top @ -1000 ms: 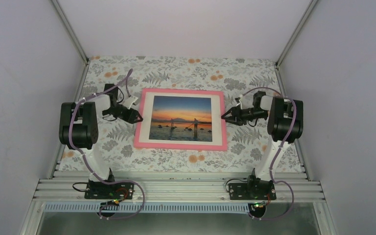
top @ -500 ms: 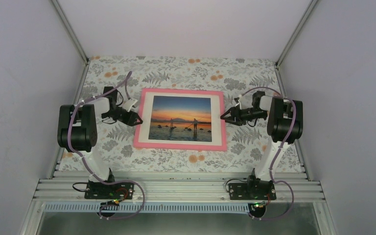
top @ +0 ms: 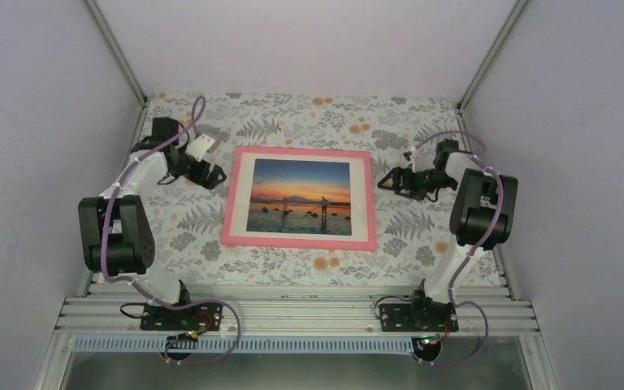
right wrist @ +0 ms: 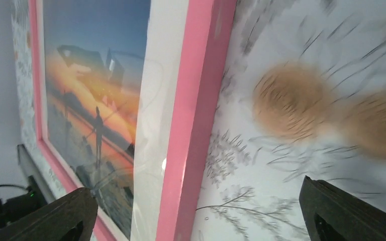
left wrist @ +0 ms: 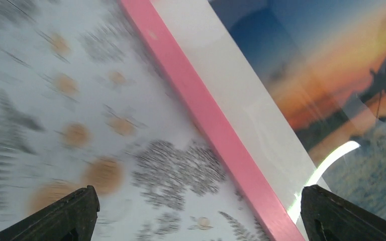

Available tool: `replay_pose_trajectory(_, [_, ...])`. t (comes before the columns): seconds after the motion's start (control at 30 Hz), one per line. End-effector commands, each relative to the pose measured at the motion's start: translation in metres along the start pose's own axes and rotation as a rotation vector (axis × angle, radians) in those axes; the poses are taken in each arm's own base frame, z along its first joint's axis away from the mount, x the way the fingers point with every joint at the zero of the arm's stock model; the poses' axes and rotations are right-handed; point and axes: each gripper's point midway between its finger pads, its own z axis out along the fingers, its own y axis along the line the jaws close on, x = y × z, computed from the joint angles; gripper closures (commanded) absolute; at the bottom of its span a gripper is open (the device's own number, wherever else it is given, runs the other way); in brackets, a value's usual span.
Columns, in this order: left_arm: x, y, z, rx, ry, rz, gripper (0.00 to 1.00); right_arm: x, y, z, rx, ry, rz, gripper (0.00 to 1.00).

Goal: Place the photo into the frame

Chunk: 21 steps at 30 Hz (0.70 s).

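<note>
The pink frame (top: 296,242) lies flat in the middle of the table, with the sunset photo (top: 301,195) showing inside it, ringed by a white mat (top: 244,199). My left gripper (top: 211,175) hovers just off the frame's left side, jaws wide open and empty. The left wrist view shows the frame's pink edge (left wrist: 216,130) and the photo (left wrist: 331,80) between its dark fingers (left wrist: 70,216). My right gripper (top: 390,180) stands off the frame's right side, also open and empty. In the right wrist view the frame (right wrist: 191,125) and photo (right wrist: 90,100) sit between its spread fingers (right wrist: 342,211).
A floral cloth (top: 422,130) covers the table. White walls close in the left, right and back. An aluminium rail (top: 292,313) carrying both arm bases runs along the near edge.
Both grippers have drawn back from the frame's side edges and shifted toward the back of the table, and their jaws have spread wider. The frame and photo have not moved.
</note>
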Motion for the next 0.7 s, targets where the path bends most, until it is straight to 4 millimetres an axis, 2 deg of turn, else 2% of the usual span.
replay_pose_trajectory(0.0, [-0.049, 0.013, -0.054, -0.135, -0.096, 0.093, 0.00, -0.047, 0.021, -0.056, 0.073, -0.140, -0.168, 0.00])
replay_pose_trajectory(0.07, [-0.073, 0.014, -0.081, -0.172, -0.161, 0.109, 0.00, -0.067, 0.040, -0.083, 0.048, -0.219, -0.213, 0.00])
replay_pose_trajectory(0.17, [-0.102, 0.010, -0.118, -0.208, -0.260, 0.107, 0.00, -0.084, 0.068, -0.122, -0.013, -0.339, -0.254, 0.00])
replay_pose_trajectory(0.23, [-0.113, 0.006, -0.136, -0.225, -0.314, 0.108, 0.00, -0.088, 0.079, -0.144, -0.027, -0.409, -0.277, 0.00])
replay_pose_trajectory(0.33, [-0.115, 0.003, -0.148, -0.244, -0.349, 0.097, 0.00, -0.081, 0.098, -0.172, -0.006, -0.504, -0.342, 0.00])
replay_pose_trajectory(0.43, [-0.101, 0.002, -0.143, -0.256, -0.349, 0.081, 0.00, -0.066, 0.099, -0.176, 0.030, -0.540, -0.374, 0.00])
replay_pose_trajectory(0.57, [-0.080, 0.005, -0.132, -0.274, -0.351, 0.046, 0.00, -0.043, 0.088, -0.165, 0.103, -0.552, -0.385, 0.00])
replay_pose_trajectory(0.67, [-0.070, 0.003, -0.127, -0.281, -0.364, 0.049, 0.00, -0.035, 0.091, -0.166, 0.133, -0.573, -0.407, 0.00])
